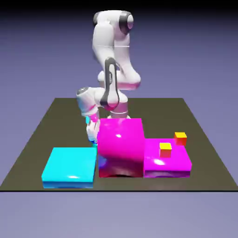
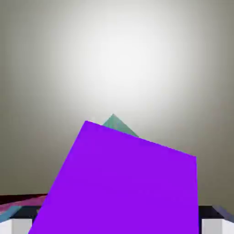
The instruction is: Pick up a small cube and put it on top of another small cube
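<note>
The small purple cube (image 2: 123,183) fills the lower half of the hand view, rotated a little, between my gripper (image 2: 117,227) whose grey fingertips (image 2: 11,226) show only at the bottom corners. The gripper is shut on it. A corner of the tiny teal cube (image 2: 115,122) peeks out just beyond the purple cube's far edge, so the teal cube lies right under it; whether they touch I cannot tell. In the exterior view the gripper (image 1: 93,134) hangs low beside the tall magenta block's left face, and both small cubes are hidden there.
A tall magenta block (image 1: 121,144) stands right beside the hand. A low magenta slab (image 1: 174,163) at its right carries a yellow small cube (image 1: 165,148); an orange small cube (image 1: 180,137) sits behind it. A flat cyan slab (image 1: 69,166) lies in front of the hand.
</note>
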Action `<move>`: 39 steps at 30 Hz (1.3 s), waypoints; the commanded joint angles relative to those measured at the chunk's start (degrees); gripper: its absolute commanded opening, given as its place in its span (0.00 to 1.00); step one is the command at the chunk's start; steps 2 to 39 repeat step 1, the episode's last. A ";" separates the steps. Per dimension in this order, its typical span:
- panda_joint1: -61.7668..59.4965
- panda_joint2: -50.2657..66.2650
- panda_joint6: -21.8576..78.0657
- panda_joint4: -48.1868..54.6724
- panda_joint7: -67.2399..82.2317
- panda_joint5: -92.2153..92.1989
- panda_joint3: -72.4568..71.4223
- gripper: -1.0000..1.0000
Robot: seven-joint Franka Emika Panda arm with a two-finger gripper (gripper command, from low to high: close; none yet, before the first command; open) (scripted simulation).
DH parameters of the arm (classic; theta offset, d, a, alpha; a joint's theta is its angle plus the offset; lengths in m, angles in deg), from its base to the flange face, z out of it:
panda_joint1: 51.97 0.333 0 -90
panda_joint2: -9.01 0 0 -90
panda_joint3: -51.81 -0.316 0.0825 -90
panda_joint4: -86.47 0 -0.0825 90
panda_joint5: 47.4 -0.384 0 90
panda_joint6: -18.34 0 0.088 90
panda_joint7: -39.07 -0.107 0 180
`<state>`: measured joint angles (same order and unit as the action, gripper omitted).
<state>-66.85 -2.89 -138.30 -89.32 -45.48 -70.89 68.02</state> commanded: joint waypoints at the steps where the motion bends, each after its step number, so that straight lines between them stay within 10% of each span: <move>1: -1.32 -2.08 1.96 -0.03 -1.50 2.21 -0.41 1.00; 39: -1.32 -2.08 1.96 -0.03 -1.50 2.21 -0.41 1.00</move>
